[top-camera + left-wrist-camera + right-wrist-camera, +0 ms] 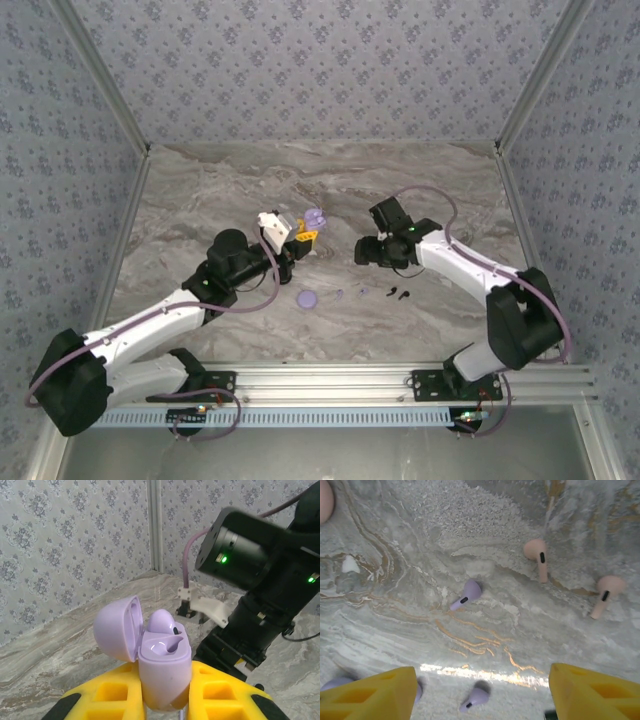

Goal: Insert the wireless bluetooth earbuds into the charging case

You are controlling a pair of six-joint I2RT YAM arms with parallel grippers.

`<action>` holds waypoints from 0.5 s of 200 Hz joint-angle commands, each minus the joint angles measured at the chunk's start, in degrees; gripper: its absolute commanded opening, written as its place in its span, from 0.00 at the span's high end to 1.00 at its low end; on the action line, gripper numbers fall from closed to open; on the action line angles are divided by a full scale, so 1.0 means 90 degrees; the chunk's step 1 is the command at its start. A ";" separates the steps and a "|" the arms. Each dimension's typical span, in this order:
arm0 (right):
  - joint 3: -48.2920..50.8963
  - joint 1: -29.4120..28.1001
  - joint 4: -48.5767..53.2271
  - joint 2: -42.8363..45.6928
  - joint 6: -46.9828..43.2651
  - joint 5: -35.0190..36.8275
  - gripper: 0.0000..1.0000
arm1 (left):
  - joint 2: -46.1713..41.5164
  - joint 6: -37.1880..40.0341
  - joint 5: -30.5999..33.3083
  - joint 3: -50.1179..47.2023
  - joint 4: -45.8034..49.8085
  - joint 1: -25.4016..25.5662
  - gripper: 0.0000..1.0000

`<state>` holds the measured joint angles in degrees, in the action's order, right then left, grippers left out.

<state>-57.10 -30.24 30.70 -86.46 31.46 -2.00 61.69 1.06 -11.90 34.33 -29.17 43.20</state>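
Observation:
My left gripper point(165, 700) is shut on an open pale purple charging case point(162, 665), held upright with its lid point(116, 627) swung back. One purple earbud point(163, 621) sits in the far slot; the near slot is hollow. In the top view the case point(315, 217) is raised at the table's middle. My right gripper point(482, 680) hovers open over the marble. Between its yellow fingers point(375, 692) lies a purple earbud point(476, 698). Another purple earbud point(466, 594) lies further off. Two pinkish earbuds point(538, 555) point(606, 591) lie beyond. A black pair point(398, 294) rests in front of the right gripper point(362, 250).
A purple round disc point(307, 298) lies on the marble table point(200, 200) below the left gripper point(303, 237). A pink disc edge point(324, 500) shows at the right wrist view's corner. The right arm's wrist point(260, 580) stands close behind the case. Patterned walls enclose three sides.

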 commanded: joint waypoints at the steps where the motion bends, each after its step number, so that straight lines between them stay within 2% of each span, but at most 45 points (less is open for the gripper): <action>1: -0.0023 -0.0013 -0.0447 -0.0383 0.0225 -0.0144 0.37 | -0.0131 0.0125 0.0063 0.0012 -0.0012 0.0034 1.00; 56: -0.0384 -0.0097 -0.0547 -0.1244 0.0220 -0.0044 0.51 | -0.0165 0.0128 0.0077 0.0004 0.0037 0.0033 1.00; 100: -0.0590 -0.0102 -0.0630 -0.1581 0.0174 -0.0069 0.54 | -0.0183 0.0162 0.0076 0.0024 0.0074 0.0033 1.00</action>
<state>-60.07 -30.85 25.43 -99.20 32.62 -2.61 61.56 1.08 -11.92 34.33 -28.10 43.20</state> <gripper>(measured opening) 0.467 0.197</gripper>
